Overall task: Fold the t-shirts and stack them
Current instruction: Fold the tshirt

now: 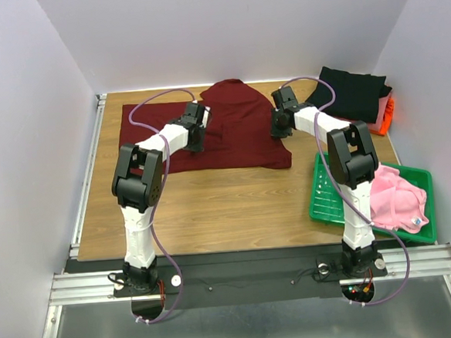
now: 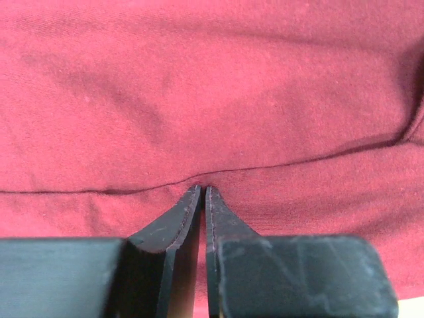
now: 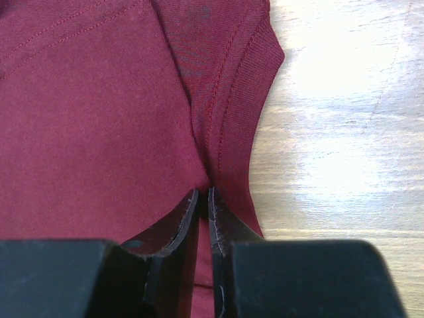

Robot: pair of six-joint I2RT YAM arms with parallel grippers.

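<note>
Left gripper [image 2: 203, 191]: fingers [image 2: 177, 224] pressed down to a hairline slit, tips right on a crease line in the dark maroon t-shirt [image 2: 212, 99], red cloth showing in the slit, so it reads as a pinch on that fold. Cloth fills the whole left wrist view beyond the tips. Right gripper [image 3: 204, 193]: same posture, fingers nearly touching, tips clamped on the maroon tee just inside its stitched hem, with the double seam running up and away from them. The hem edge sits just right of the tips, bare wooden table [image 3: 344, 132] beyond it. From the top camera the maroon tee lies spread flat on the far half of the table, left gripper on its left-middle part, right gripper at its right edge, one lobe of cloth bunched toward the back wall between them. Counts: two arms, two grippers, both on the same shirt. Five tees in total. One maroon on the table, one light pink tee [image 1: 398, 199] crumpled in the green tray [image 1: 326, 201] near the right arm's base, and three folded in a stack at the far right corner: black tee [image 1: 352, 90] on top, salmon tee [image 1: 378, 110] under it, orange tee [image 1: 389, 117] peeking out at the right side. One tray.
</note>
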